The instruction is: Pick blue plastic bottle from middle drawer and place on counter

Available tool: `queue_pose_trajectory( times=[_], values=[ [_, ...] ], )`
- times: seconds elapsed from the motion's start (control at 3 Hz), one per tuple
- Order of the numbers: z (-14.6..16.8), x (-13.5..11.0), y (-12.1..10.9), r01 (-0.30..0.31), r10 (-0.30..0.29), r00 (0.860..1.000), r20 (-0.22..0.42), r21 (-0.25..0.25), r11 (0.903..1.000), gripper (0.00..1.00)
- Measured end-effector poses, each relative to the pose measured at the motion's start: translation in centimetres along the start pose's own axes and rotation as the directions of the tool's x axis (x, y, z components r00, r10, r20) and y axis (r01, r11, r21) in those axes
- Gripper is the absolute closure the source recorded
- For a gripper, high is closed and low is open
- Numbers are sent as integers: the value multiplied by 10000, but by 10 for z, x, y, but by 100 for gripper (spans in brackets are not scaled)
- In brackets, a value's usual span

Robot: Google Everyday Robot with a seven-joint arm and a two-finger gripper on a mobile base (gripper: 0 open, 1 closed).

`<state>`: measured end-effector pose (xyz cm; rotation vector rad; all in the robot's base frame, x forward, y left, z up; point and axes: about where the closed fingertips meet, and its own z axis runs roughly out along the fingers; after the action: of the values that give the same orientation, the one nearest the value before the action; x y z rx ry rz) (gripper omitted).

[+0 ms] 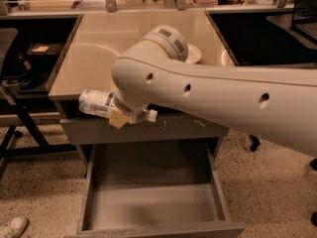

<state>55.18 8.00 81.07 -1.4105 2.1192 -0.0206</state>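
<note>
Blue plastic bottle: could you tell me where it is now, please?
In the camera view the blue plastic bottle lies sideways in the gripper, left of centre, at the front edge of the counter, above the open middle drawer.

Thick cream-white arm (223, 98), small dark holes along its side — a rounded joint cap (166, 41) with dark vent slots. The gripper (121, 116), tan-padded, sits beneath it at the counter's (94, 53) near edge.

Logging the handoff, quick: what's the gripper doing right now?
Gripper: closed on the blue plastic bottle, held sideways at the front edge of the counter, above the open middle drawer.
</note>
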Motion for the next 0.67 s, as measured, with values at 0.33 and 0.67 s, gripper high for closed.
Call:
queue_pose_trajectory(
  times=[0.33,0.67],
  values=[
    [-8,-19,-37,-675,675,9977,-10,338,9971,100],
    [-2,-35,-69,-1234,1242,9920,-241,343,9918,100]
  ],
)
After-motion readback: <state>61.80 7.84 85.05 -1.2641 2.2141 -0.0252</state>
